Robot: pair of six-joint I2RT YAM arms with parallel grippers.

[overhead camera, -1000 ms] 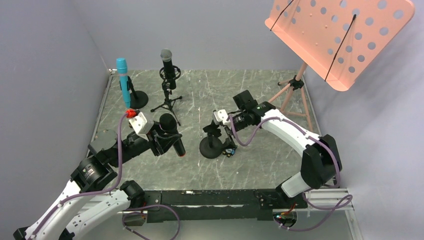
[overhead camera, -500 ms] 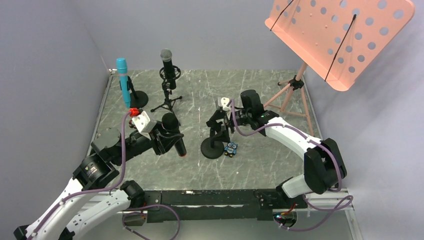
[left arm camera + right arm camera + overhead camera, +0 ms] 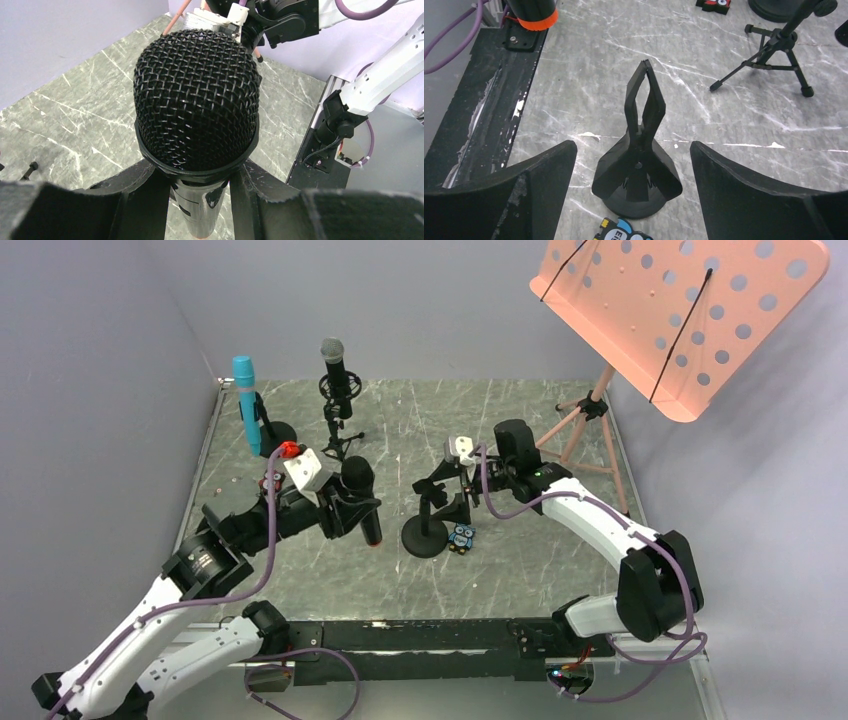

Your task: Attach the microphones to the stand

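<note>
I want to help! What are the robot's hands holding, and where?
Left gripper holds the black microphone just below its mesh head. Right gripper holds nothing.

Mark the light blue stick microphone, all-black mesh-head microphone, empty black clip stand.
light blue stick microphone [image 3: 247, 405]: top external view, barrel.
all-black mesh-head microphone [image 3: 196, 97]: left wrist view, mesh head.
empty black clip stand [image 3: 636, 172]: right wrist view, clip body.
</note>
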